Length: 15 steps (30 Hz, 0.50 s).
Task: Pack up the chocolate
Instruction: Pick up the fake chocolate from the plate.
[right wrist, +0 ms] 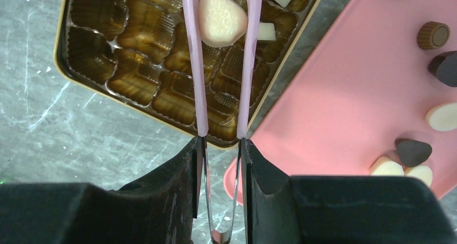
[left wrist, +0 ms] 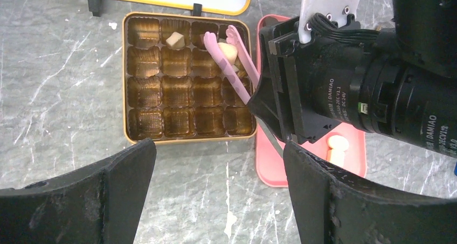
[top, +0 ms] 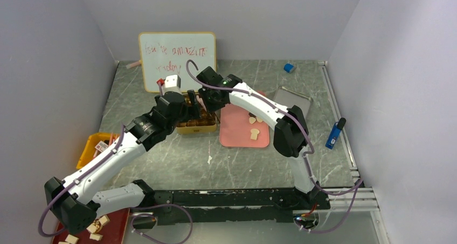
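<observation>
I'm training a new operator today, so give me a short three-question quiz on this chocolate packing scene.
1. True or false: the right fingers grip pink tongs.
2. What do the tongs hold over the box? A) a dark chocolate B) a pale chocolate C) nothing
3. Fill in: the left fingers stand ___.
Key: 1 true; 2 B; 3 open.
</observation>
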{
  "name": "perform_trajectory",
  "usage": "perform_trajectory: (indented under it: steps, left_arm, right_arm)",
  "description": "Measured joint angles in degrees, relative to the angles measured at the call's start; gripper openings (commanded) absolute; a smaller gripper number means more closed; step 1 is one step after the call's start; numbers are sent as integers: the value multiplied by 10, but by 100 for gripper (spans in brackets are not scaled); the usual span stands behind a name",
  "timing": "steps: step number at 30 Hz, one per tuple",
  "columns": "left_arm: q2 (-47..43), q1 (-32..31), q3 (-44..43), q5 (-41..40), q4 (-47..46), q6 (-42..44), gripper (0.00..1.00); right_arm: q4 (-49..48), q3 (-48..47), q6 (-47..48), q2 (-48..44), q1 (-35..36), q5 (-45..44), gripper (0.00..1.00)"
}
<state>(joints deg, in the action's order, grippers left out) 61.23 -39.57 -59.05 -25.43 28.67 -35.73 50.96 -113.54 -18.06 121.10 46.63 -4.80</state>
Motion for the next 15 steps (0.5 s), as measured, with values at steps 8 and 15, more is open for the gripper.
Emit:
perform_trajectory:
  steps: [8, 15]
  left_arm:
    - [-5, 0, 3, -2, 8, -9, 92]
    - [-7, 0, 6, -2, 12, -14, 93]
  right_arm:
    - [0, -1, 1, 0, 9, 9, 8]
    - [0, -1, 2, 0, 13, 13, 16]
